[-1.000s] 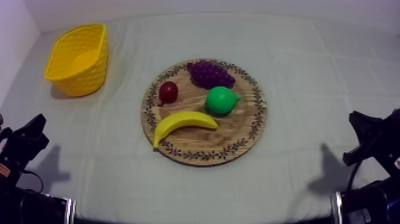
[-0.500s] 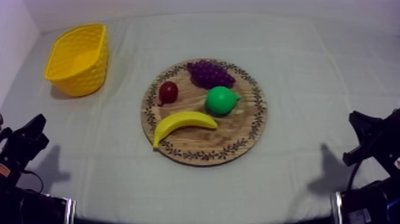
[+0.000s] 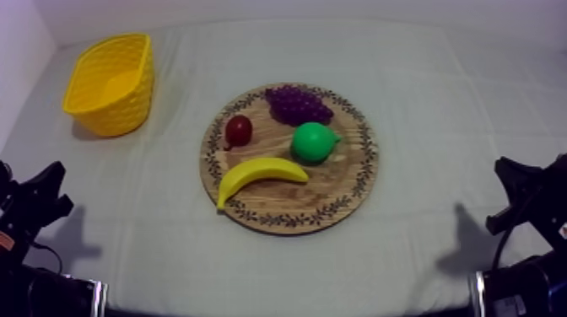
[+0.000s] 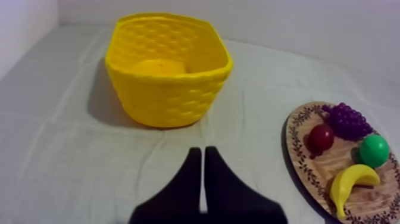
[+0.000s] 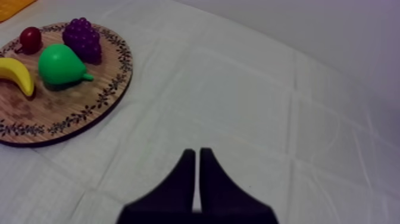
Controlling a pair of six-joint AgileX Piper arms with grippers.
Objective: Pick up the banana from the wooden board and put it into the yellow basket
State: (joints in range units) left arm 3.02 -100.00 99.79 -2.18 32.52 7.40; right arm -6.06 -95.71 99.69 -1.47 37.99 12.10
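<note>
We see bare cloth wide open on all sides of the wooden board. The banana lies at the board's near left edge, reachable from front and left. Crowding it: small red fruit just behind, pear by its right end, possibly touching. The yellow basket stands well apart, far left, mouth up, bare cloth between.
</note>
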